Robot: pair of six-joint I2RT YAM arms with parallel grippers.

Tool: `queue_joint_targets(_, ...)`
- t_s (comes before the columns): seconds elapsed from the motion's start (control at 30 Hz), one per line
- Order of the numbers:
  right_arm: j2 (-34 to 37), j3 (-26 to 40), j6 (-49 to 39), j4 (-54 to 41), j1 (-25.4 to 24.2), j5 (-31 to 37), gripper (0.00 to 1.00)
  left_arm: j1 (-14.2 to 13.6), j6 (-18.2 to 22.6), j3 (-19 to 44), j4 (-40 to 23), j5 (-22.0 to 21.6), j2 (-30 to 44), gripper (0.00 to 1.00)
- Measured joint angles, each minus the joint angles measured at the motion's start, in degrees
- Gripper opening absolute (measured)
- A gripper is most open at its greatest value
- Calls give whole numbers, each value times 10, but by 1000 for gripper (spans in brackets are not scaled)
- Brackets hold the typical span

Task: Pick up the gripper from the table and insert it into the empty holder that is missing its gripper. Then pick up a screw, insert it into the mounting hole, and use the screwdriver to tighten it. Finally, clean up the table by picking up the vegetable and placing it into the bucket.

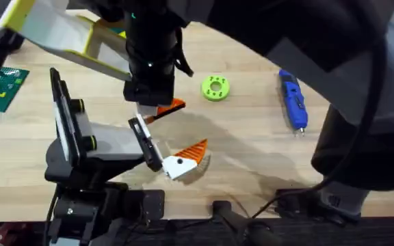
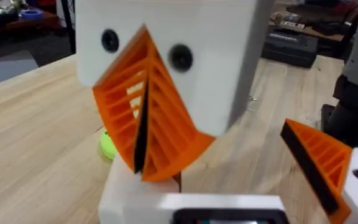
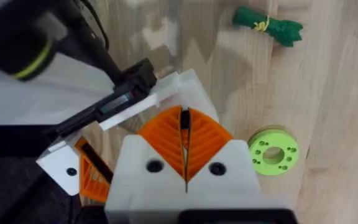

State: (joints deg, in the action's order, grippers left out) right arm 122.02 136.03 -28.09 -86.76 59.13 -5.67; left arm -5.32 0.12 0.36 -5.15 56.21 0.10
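Observation:
My right gripper (image 1: 161, 111) is shut, its orange pads (image 3: 185, 140) pressed together with nothing visible between them. It points down over the top end of the holder (image 1: 144, 140), the black finger mount of my left gripper. My left gripper's own finger, white with an orange pad, is fitted at the holder's lower end. The left wrist view shows the right gripper (image 2: 142, 168) close up and my left gripper's own finger beside it. The blue screwdriver (image 1: 293, 100) lies on the table (image 1: 252, 143) at the right. The green vegetable (image 3: 268, 25) lies beyond. No screw is in view.
A green ring (image 1: 215, 87) sits on the table between the right gripper and the screwdriver. A white and yellow container (image 1: 60, 34) stands at the back left, with a green circuit board (image 1: 2, 87) at the left edge. The right arm looms large and dark across the upper right.

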Motion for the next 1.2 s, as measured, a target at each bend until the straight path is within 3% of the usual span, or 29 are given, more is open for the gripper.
queue_joint_targets(0.27,0,0,-7,0,0,-1,39,0,0,0,0,0,0,986)
queue_joint_targets(0.3,0,0,-7,-1,0,-2,136,0,0,0,0,0,0,986)
queue_joint_targets(0.47,0,0,-12,-5,-2,0,888,0,1,0,0,0,0,986)
queue_joint_targets(0.5,0,0,-15,-6,-5,1,960,0,1,0,0,0,0,986)
queue_joint_targets(0.93,-27,53,-15,-32,-12,-8,994,0,1,0,0,1,0,986)
queue_joint_targets(1.2,-85,78,-15,-58,-66,-13,994,0,1,0,0,1,0,986)
